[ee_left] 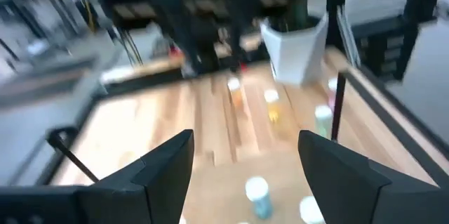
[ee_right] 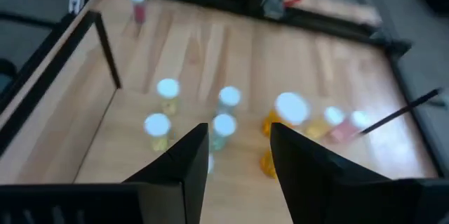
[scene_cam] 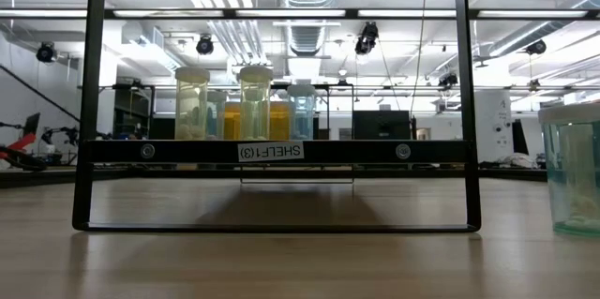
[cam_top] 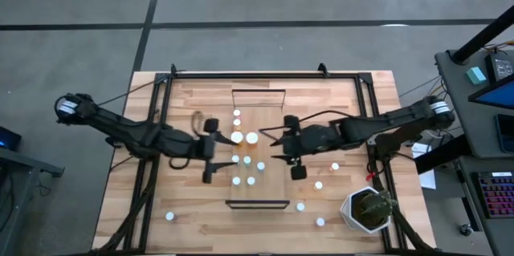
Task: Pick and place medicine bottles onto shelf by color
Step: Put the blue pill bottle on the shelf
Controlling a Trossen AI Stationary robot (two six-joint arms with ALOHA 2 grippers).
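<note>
The shelf [cam_top: 270, 119] is a light-wood plank in the middle of the table, with a dark rail [scene_cam: 272, 152] at its near end. Several small white-capped bottles [cam_top: 247, 160] stand on it, greenish, orange and bluish ones in the low view [scene_cam: 255, 102]. My left gripper [cam_top: 213, 150] is open and empty above the shelf's left edge, with a bluish bottle [ee_left: 257, 196] below and ahead of its fingers. My right gripper [cam_top: 287, 147] is open and empty above the shelf's right edge, facing the bottles [ee_right: 223, 127].
Loose bottles stand on the table right of the shelf [cam_top: 335, 167], near the front edge [cam_top: 320, 221] and at the front left [cam_top: 169, 216]. A potted plant in a white pot [cam_top: 368, 210] stands at the front right corner. Dark frame bars [cam_top: 157, 128] run along both table sides.
</note>
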